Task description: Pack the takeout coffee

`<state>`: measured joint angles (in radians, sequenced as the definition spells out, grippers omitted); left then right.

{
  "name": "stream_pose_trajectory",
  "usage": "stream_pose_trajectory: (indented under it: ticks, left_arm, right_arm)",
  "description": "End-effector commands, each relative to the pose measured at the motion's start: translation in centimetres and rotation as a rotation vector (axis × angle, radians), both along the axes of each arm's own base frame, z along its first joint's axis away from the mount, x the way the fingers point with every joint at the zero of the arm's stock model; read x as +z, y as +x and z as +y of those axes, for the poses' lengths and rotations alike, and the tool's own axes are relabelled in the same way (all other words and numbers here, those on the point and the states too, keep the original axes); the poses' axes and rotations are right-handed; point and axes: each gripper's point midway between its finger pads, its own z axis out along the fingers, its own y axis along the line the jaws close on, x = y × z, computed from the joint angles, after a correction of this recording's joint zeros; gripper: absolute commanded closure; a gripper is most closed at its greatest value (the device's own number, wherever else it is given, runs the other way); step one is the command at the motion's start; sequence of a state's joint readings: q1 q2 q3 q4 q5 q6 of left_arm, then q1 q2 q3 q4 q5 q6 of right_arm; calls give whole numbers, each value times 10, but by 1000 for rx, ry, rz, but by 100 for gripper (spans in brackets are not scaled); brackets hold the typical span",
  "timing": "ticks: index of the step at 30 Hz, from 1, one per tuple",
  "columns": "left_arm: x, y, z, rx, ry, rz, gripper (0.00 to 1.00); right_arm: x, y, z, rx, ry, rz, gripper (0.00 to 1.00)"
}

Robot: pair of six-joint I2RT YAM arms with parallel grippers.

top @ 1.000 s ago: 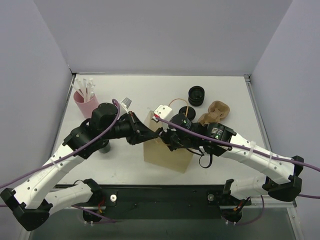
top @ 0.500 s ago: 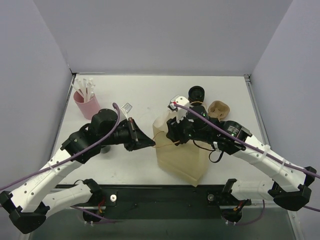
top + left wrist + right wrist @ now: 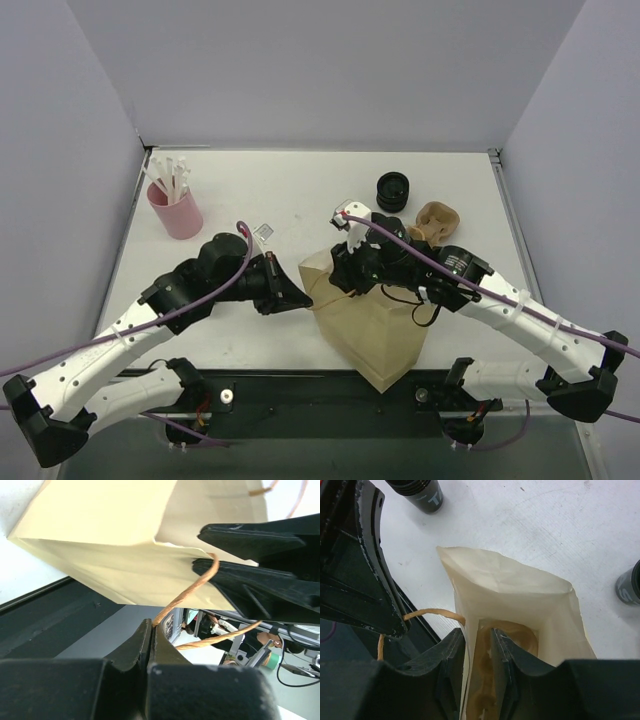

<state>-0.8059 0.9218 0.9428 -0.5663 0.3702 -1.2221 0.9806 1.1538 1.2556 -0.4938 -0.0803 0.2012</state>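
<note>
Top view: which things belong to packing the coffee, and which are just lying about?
Job: brown paper bag; the black coffee cup at the back of the table.
Lying about: pink cup of white sticks; brown pulp cup carrier.

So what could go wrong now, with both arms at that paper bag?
The left gripper pinches only the thin twine handle, which might slip or tear off. The right gripper is still open around one wall of the paper bag; pulling the arms apart could crease or rip it.
</note>
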Motion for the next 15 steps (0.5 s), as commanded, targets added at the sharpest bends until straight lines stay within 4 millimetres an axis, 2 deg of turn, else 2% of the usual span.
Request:
stream_pose_trajectory:
  ticks: [1,5,9,12,13,15]
  left_arm:
    - [-15,-2,-1,4,35,7,100]
    - [-26,-1,1,10,75,12,100]
    - [-17,6,1,34,78,-20,100]
    - [-13,8,3,31,112,-33,80]
    - [4,13,4,44,105,-68,66]
    - [9,14,16,46,172,-91,57]
  right_arm:
    - [10,2,-1,-13,51,-26,74]
    - [8,1,1,-2,54,-26,80]
    - [7,-5,6,40,53,-42,84]
    - [6,-12,15,110,53,-67,87]
    - [5,-14,16,128,48,-75,89]
    - [2,-17,20,179,31,-100,91]
